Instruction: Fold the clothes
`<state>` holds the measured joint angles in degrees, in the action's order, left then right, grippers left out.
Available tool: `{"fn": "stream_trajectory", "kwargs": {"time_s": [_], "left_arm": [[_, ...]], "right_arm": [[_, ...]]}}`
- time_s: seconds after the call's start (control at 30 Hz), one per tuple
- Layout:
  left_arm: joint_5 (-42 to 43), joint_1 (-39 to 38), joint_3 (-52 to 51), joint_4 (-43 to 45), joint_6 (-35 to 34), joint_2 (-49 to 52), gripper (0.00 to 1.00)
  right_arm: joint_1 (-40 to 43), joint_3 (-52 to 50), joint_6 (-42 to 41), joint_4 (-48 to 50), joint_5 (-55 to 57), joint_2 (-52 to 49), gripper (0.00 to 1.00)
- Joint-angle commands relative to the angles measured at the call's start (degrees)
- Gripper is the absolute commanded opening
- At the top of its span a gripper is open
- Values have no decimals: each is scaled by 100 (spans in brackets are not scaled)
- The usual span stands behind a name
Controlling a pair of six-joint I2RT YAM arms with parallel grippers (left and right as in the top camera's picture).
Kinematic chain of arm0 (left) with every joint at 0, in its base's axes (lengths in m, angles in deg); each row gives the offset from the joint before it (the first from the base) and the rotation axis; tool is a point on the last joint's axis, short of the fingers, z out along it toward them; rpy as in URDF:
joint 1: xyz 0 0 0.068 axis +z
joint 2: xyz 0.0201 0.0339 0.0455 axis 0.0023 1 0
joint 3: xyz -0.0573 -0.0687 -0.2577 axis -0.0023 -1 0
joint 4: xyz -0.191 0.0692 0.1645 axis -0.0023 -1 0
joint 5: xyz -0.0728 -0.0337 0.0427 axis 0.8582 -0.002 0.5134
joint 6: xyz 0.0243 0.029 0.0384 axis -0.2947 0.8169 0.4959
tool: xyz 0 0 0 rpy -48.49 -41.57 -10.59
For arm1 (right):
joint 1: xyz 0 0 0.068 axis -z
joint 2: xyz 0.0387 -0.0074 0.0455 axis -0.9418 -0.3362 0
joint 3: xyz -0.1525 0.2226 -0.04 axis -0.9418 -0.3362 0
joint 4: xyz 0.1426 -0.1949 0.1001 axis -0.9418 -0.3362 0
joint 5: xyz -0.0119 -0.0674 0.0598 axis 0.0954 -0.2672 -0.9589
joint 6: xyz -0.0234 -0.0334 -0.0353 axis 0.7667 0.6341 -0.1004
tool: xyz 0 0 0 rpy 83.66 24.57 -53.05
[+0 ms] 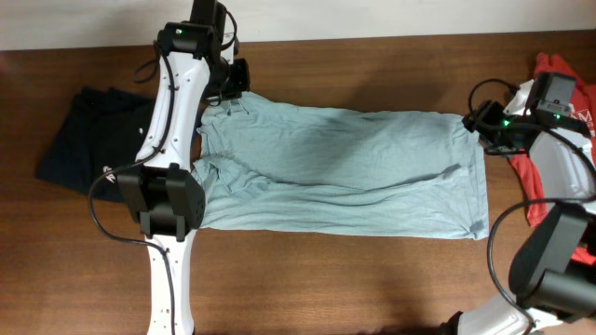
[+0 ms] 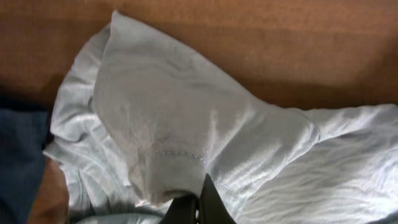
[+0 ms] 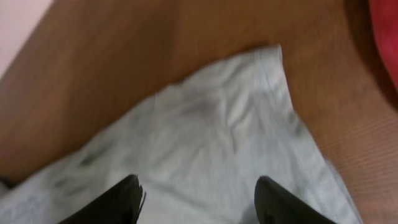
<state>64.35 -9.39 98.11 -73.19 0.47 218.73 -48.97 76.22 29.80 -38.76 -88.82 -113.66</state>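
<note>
Brown wood table [image 1: 326,288] carries the grey-blue T-shirt [image 1: 345,167], spread flat between both arms. The left tool [image 2: 198,202] is clamped together on a sleeve hem just ahead of it. The right tool [image 3: 199,186] hangs with jaws apart, the hem corner beneath and ahead of it. A clean fold likely needs both ends pinched and lifted evenly. The left wrist view shows that pinch, which the arm hides in the overhead view; only overhead shows the whole garment.
</note>
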Motion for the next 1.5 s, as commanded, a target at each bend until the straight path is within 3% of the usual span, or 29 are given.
{"fn": "stream_trajectory", "kwargs": {"time_s": [0.0,0.27,0.9,1.07,1.23,1.47], "left_arm": [[57,37,149,-179,-9,28,0],[44,37,151,-675,74,17,1],[-221,37,157,-669,125,-175,1],[-221,37,157,-664,122,-175,1],[-221,37,160,-640,125,-179,1],[-219,70,299,-627,236,-343,1]], "right_arm": [[0,59,-195,463,-81,-426,63],[44,87,-354,1641,-37,-1213,63],[275,155,-599,2081,-2,-1917,62],[164,155,-599,2197,-127,-2009,40],[166,208,-573,2124,-503,-1980,6],[264,527,225,1561,-557,-1510,4]]}}
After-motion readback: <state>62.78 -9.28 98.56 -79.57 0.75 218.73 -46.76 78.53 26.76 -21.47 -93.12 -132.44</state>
